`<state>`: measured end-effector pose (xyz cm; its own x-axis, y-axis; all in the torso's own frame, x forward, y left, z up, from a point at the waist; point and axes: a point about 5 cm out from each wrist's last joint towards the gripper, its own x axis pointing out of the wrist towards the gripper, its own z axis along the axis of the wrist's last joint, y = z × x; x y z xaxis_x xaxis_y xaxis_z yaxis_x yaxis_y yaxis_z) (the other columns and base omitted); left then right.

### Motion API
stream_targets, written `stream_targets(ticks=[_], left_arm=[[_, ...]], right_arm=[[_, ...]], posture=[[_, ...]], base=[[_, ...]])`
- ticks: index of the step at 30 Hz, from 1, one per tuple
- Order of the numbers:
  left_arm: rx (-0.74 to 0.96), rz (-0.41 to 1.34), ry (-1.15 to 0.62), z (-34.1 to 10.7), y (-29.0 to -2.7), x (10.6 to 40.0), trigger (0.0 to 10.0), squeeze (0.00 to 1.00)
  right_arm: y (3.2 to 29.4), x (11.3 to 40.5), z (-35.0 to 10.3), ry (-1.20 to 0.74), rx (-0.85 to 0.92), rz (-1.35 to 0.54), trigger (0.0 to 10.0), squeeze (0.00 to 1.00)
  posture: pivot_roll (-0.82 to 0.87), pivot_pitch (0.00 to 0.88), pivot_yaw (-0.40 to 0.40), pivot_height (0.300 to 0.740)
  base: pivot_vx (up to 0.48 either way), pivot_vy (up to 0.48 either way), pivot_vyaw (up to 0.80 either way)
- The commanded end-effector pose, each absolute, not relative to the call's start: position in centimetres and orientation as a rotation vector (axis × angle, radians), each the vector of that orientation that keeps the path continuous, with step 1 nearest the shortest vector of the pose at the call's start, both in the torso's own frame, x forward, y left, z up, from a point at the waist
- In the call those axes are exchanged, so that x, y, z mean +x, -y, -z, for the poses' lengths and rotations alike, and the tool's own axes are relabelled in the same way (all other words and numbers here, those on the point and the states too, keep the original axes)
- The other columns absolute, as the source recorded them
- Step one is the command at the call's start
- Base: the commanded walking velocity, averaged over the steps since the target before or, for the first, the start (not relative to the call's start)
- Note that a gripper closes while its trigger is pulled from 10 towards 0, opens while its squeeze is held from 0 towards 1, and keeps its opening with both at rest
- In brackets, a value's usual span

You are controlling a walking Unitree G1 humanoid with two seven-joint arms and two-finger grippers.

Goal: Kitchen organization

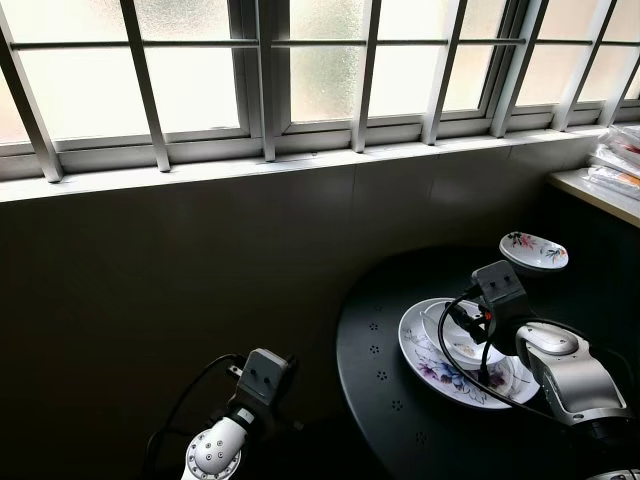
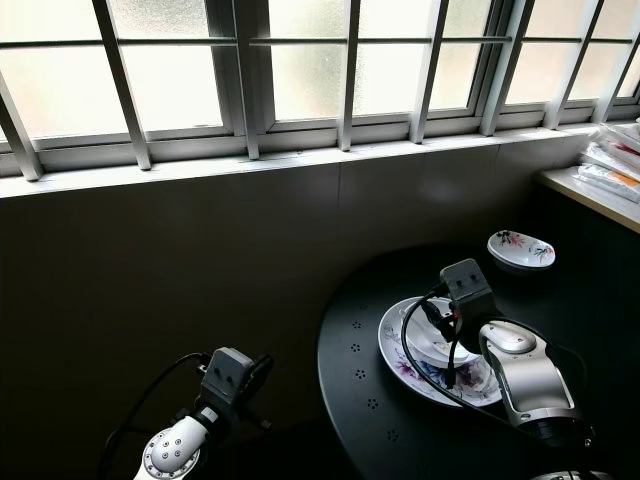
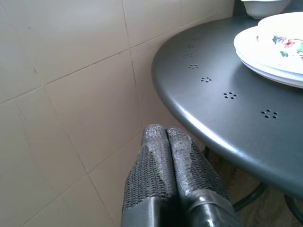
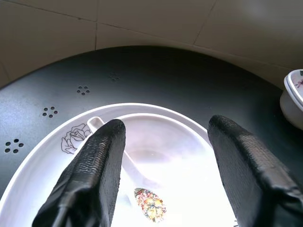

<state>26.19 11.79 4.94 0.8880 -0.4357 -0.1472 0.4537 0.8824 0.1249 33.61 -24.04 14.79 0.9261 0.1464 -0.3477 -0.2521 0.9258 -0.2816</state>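
Round dark table (image 1: 400, 400), cut off at the lower frame edge. Large floral plate (image 1: 425, 365) near its centre carries a bowl (image 4: 180, 161) holding a white spoon (image 4: 130, 165), partly hidden in the eye views by the right gripper (image 4: 165, 156), spread wide, empty. Small bowl (image 1: 533, 250) at the far edge. Left gripper (image 3: 168, 156), pressed closed, off the table's left edge.
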Motion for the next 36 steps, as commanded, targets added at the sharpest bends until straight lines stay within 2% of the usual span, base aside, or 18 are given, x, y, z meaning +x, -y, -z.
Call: stream_targets(ticks=[1,12,17,23,36], left_arm=[[0.158,0.472,-0.123,-4.9,-11.7,26.4,10.0,0.0],[0.153,0.471,-0.121,-4.9,-11.5,26.5,10.0,0.0],[0.152,0.471,-0.12,-4.9,-11.5,26.6,10.0,0.0],[0.152,0.47,-0.12,-4.9,-11.4,26.7,10.0,0.0],[0.152,0.471,-0.122,-4.9,-11.4,26.6,10.0,0.0]], right_arm=[[25.0,33.9,-15.5,-0.338,-0.337,-0.22,10.0,0.0],[26.0,34.7,-14.7,-0.426,-0.381,-0.312,10.0,0.0],[25.5,35.0,-13.9,-0.46,-0.477,-0.396,10.0,0.0],[24.7,35.7,-13.3,-0.46,-0.47,-0.446,10.0,0.0],[24.8,35.8,-11.5,-0.501,-0.45,-0.425,10.0,0.0]], posture=[[0.01,0.0,-0.029,0.74],[0.02,0.0,-0.034,0.74],[0.02,0.0,-0.038,0.74],[0.03,0.0,-0.038,0.74],[0.04,0.0,-0.04,0.74]], base=[[0.0,0.0,0.0],[0.0,0.0,0.0],[0.0,0.0,0.0],[0.0,0.0,0.0],[0.0,0.0,0.0]])
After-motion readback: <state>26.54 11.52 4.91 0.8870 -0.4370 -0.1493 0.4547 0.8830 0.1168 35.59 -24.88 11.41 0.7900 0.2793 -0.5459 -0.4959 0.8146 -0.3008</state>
